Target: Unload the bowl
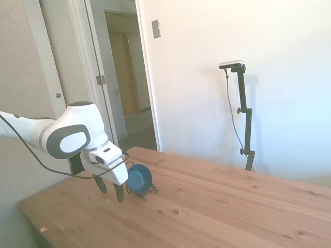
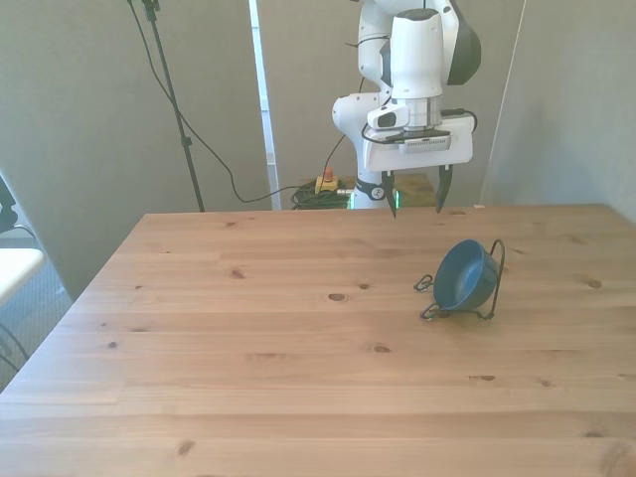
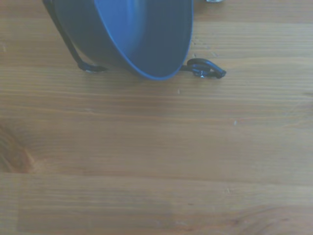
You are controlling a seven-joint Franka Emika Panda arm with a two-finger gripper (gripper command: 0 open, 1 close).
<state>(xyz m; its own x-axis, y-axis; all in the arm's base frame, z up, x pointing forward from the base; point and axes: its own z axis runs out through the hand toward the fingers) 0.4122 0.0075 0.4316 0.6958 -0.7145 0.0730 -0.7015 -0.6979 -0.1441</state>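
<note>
The wooden tabletop spreads wide and bare in plank grain, with open room on the front view's left and toward its near edge. Behind it stand pale walls and, in the side view, an open doorway. The pincer hangs above the tabletop's far edge, fingers spread wide and holding nothing. The bowl stands tilted on its rim in a thin wire rack, toward the front view's right, apart from the pincer.
</note>
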